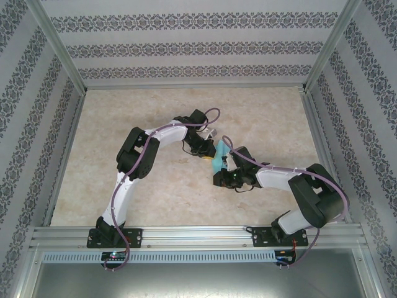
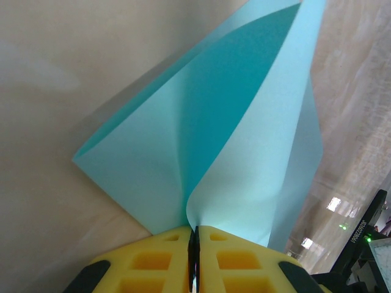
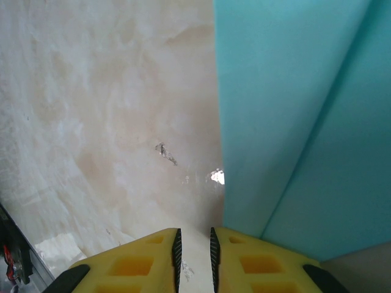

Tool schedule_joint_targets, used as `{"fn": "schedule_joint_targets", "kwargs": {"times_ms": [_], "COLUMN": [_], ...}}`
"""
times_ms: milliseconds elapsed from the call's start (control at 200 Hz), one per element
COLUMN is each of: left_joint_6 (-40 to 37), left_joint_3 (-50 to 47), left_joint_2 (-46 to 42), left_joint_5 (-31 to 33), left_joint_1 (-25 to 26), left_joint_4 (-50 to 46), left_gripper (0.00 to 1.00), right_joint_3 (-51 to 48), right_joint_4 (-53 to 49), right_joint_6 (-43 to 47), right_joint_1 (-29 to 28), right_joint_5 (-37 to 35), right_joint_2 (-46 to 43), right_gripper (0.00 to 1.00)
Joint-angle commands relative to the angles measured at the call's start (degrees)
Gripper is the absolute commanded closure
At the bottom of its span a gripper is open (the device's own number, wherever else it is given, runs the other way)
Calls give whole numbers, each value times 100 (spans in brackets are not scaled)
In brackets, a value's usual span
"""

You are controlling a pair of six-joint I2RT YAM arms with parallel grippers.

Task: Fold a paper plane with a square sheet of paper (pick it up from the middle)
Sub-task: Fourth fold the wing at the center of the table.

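The light-cyan sheet of paper (image 2: 244, 122) stands up off the table, bent into a loose fold, pinched at its lower edge by my left gripper (image 2: 197, 235), whose yellow jaws are pressed together on it. From above, the paper (image 1: 219, 156) sits between the two wrists at the table's middle, with the left gripper (image 1: 208, 151) on its left. My right gripper (image 3: 194, 238) stands open by a narrow gap with only bare table between its fingers. In that wrist view the paper (image 3: 293, 122) rises just to the right of its right finger.
The beige marbled table (image 1: 155, 186) is fenced by aluminium rails (image 1: 62, 161) and patterned walls. A small scuff mark (image 3: 165, 152) lies on the table ahead of the right gripper. Both arms bend inward and nearly meet at the centre.
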State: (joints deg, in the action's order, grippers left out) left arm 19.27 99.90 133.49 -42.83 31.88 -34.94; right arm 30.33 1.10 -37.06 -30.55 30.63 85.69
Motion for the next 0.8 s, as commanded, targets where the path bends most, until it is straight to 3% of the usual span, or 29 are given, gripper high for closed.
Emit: {"fn": "schedule_joint_targets", "kwargs": {"times_ms": [0,350,535,794], "left_joint_6": [-183,-245,-244,-221], "left_joint_3": [43,66,74,91], "left_joint_2": [405,461,460,415], "left_joint_5": [697,684,662,642], "left_joint_1": [19,12,12,18], "left_joint_4": [-143,-191,-198,-173], "left_gripper": [87,86,86,86], "right_joint_3": [40,80,-53,-62], "right_joint_4": [-617,-723,-498,-719], "right_joint_6": [153,38,-207,-144], "right_joint_1": [-204,-330,33,128], "right_joint_5": [65,4,109,139], "right_joint_2": [167,-243,-793,-605], "right_gripper": [78,77,77,78]}}
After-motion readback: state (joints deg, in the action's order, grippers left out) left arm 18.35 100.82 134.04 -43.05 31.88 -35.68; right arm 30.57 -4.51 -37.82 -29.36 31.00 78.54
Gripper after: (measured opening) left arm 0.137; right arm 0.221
